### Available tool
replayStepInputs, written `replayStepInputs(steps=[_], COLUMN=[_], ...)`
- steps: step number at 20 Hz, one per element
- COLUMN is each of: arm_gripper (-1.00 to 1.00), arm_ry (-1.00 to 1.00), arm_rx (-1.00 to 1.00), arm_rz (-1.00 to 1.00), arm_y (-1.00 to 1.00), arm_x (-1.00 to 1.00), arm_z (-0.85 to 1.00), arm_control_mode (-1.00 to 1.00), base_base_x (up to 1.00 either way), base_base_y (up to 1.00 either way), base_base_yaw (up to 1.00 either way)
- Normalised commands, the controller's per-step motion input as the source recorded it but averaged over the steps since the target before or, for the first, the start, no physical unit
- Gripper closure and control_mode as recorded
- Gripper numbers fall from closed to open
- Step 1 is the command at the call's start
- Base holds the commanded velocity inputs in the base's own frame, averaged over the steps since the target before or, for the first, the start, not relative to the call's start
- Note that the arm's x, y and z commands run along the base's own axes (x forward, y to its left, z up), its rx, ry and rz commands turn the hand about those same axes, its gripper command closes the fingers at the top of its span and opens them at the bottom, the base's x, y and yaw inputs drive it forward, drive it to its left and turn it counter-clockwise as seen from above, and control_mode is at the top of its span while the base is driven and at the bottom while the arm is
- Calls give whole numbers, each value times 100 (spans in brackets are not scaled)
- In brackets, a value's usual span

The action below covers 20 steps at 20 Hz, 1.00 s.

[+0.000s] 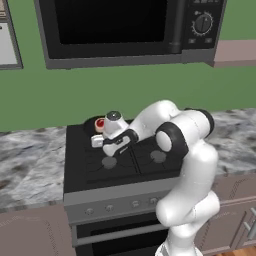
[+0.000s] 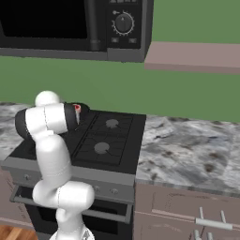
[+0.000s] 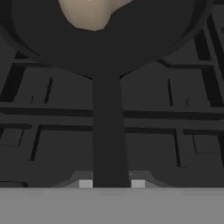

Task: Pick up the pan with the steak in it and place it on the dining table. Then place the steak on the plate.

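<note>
The black pan (image 3: pixel 140 48) rests on the back left burner of the stove (image 1: pixel 150 167), and its long handle (image 3: pixel 107 131) runs straight down toward the hand camera. The steak (image 3: pixel 87 13) lies in the pan, pale in the hand view and red (image 1: pixel 100 123) from the left base view. My gripper (image 3: pixel 111 183) is shut on the handle's end, a light fingertip (image 3: pixel 85 183) on each side of it. In the left base view the gripper (image 1: pixel 103 146) sits just in front of the pan (image 1: pixel 92 122). My arm hides most of the pan (image 2: pixel 83 110) from the right. The dining table and plate are out of view.
A black microwave (image 1: pixel 125 27) hangs above the stove. Marbled counter (image 2: pixel 187 150) runs to the right of the stove and also to its left (image 1: pixel 30 165). A pinkish shelf (image 2: pixel 192 56) juts from the green wall. Stove knobs (image 1: pixel 112 207) line the front edge.
</note>
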Motion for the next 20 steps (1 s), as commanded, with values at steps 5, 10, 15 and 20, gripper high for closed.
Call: replayStepInputs(steps=[5,10,15,20], arm_gripper=[100,100,100,100], arm_ry=[-17,-8,0,0], arm_rx=[9,9,6,3], arm_rz=[-5,-1,0,0], arm_y=[-1,-12,-17,-24], arm_x=[-41,-75,-86,-94], arm_z=[91,83,76,56], arm_control_mode=[-100,-100,-100,-100], base_base_x=[0,0,0,0], base_base_y=[0,0,0,0], base_base_yaw=[0,0,0,0])
